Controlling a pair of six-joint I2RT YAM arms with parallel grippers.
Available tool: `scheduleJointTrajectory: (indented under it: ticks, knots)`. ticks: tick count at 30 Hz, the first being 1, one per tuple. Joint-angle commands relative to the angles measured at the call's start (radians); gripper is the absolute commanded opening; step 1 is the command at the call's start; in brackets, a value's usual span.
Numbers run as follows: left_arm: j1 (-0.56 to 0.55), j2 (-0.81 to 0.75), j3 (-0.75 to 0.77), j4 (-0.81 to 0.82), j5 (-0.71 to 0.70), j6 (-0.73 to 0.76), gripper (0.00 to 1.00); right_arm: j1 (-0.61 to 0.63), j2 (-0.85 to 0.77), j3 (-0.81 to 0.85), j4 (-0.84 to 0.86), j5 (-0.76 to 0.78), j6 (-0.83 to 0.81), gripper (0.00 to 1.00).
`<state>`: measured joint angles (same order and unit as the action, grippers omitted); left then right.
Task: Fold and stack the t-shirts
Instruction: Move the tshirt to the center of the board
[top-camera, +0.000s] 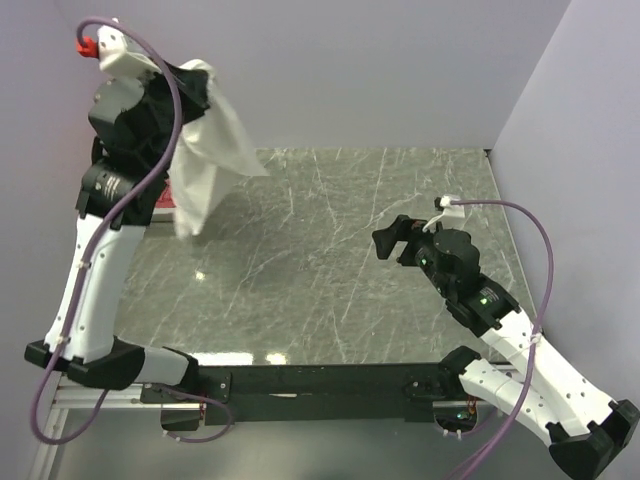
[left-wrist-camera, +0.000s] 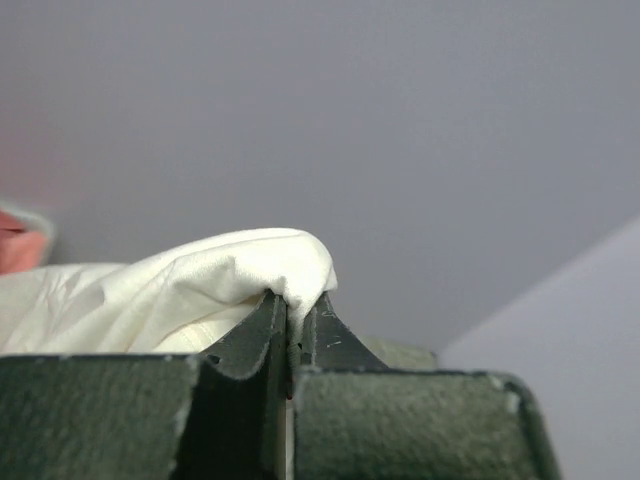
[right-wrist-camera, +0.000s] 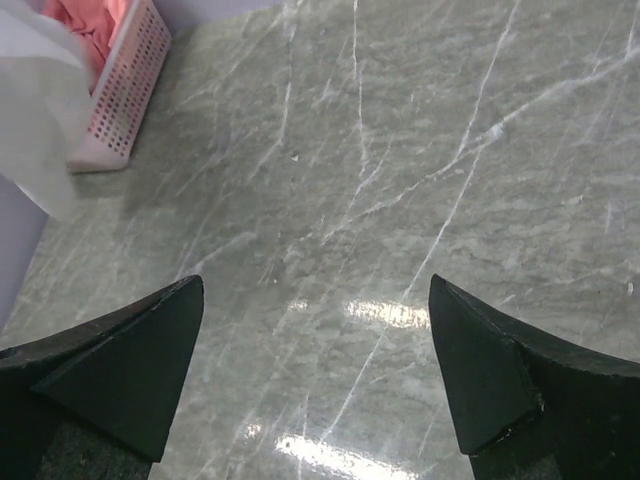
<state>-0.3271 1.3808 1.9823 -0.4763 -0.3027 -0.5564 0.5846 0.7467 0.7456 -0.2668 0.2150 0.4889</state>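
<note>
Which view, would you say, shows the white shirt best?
Top external: most of the shirt shows, hanging from the left gripper. Left wrist shows only the pinched fold; right wrist, a blurred edge.

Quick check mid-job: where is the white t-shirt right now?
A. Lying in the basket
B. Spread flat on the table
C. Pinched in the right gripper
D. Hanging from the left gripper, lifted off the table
D: the left gripper is shut on a fold of the white t-shirt, which dangles above the table, while the right gripper is open and empty.
</note>
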Motion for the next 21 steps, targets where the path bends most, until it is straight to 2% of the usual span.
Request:
scheduleJointTrajectory:
  ticks: [1,4,7,11,12,14,15,16,17,18,19,20,21]
  knots:
    - [-0.105,-0.049,-0.03,0.13,0.008,0.03,0.0,0.003,-0.01,0.058,0.021,0.011,-0.013,0.99]
    - [-0.255,-0.011,-0.045,0.139,-0.013,0.036,0.0,0.003,-0.023,0.058,0.014,0.023,-0.012,0.99]
    - [-0.347,0.05,-0.074,0.174,-0.001,0.027,0.0,0.001,-0.036,0.051,0.009,0.037,-0.006,0.99]
    - [-0.372,0.196,-0.027,0.162,0.12,-0.049,0.0,0.001,-0.032,0.041,-0.002,0.056,0.008,0.99]
    - [-0.372,0.278,-0.004,0.139,0.157,-0.071,0.0,0.001,-0.03,0.041,-0.006,0.063,0.011,0.98]
    - [-0.371,0.386,0.118,0.107,0.21,-0.08,0.0,0.001,-0.023,0.04,-0.02,0.087,0.025,0.98]
    - [-0.369,0.517,0.181,0.078,0.246,-0.082,0.0,0.001,-0.021,0.035,-0.025,0.095,0.028,0.98]
    - [-0.369,0.587,0.253,0.017,0.293,-0.082,0.04,0.003,-0.014,0.035,-0.031,0.115,0.036,0.98]
    - [-0.366,0.659,0.411,-0.033,0.324,-0.08,0.12,0.001,-0.009,0.037,-0.04,0.124,0.04,0.97]
    - [-0.36,0.781,0.49,-0.074,0.347,-0.089,0.22,0.001,-0.004,0.044,-0.052,0.138,0.045,0.97]
    - [-0.345,0.819,0.545,-0.122,0.37,-0.095,0.44,0.0,0.009,0.047,-0.078,0.152,0.053,0.96]
    - [-0.334,0.833,0.547,-0.116,0.376,-0.103,0.55,0.001,0.017,0.051,-0.09,0.176,0.054,0.96]
    - [-0.326,0.789,0.493,-0.092,0.378,-0.117,0.61,0.0,0.029,0.051,-0.1,0.185,0.056,0.96]
